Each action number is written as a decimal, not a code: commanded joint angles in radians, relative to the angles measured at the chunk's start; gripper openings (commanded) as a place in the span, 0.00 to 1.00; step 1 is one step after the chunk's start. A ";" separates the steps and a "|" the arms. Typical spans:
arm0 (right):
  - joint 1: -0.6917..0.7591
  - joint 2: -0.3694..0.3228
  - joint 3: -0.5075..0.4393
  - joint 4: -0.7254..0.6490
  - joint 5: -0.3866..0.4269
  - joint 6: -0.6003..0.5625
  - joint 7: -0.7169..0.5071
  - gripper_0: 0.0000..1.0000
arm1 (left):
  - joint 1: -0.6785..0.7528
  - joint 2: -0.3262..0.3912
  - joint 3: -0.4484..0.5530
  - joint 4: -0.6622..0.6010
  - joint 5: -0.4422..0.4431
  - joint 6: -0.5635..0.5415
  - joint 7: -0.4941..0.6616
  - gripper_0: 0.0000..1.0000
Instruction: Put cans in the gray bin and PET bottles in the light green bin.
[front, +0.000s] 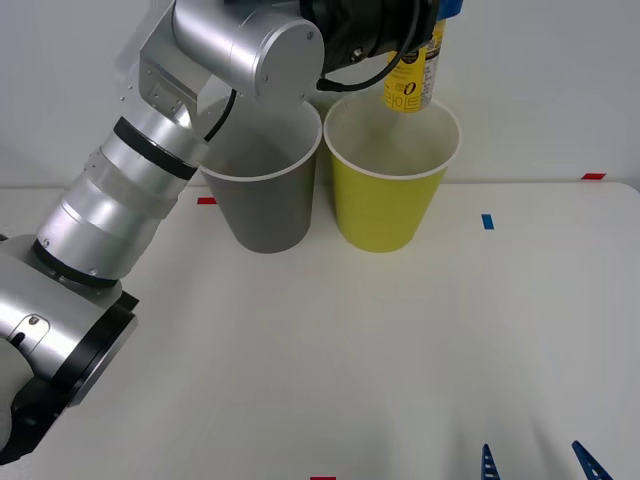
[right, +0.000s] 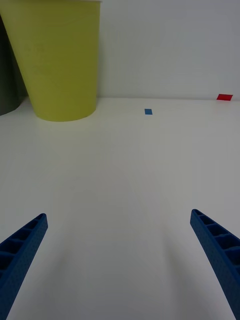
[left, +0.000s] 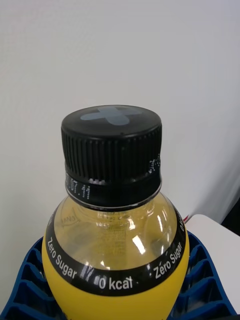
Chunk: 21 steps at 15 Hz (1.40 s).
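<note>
Left hand (left: 112, 280) clamps PET bottle (front: 412, 75), upright, above light green bin (front: 385, 205)

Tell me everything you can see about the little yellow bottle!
The bottle is small and looks like clear plastic with a yellow wrap. A black band on it reads "Zero Sugar" and "0 kcal". Its ribbed black screw cap is on, with a gray cross on top. The left gripper grips it between blue ribbed fingers. In the front view it hangs in the air above the mouth of the light green bin, touching nothing but the fingers.
</note>
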<state>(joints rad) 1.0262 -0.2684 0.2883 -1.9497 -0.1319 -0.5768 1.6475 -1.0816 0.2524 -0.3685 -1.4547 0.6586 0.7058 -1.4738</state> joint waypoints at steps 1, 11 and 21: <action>0.000 0.000 0.000 0.000 0.000 0.000 0.000 1.00 | 0.002 -0.024 -0.001 0.059 -0.017 -0.057 -0.008 0.00; 0.000 0.000 0.000 0.000 0.000 0.000 0.000 1.00 | 0.003 -0.016 -0.001 0.073 -0.053 -0.062 -0.014 1.00; 0.000 0.000 0.000 0.000 0.000 0.000 0.000 1.00 | 0.193 0.140 0.022 -0.188 0.029 -0.034 -0.034 1.00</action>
<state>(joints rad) 1.0262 -0.2684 0.2884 -1.9498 -0.1319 -0.5768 1.6475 -0.9271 0.3571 -0.3558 -1.5987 0.6896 0.6711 -1.5049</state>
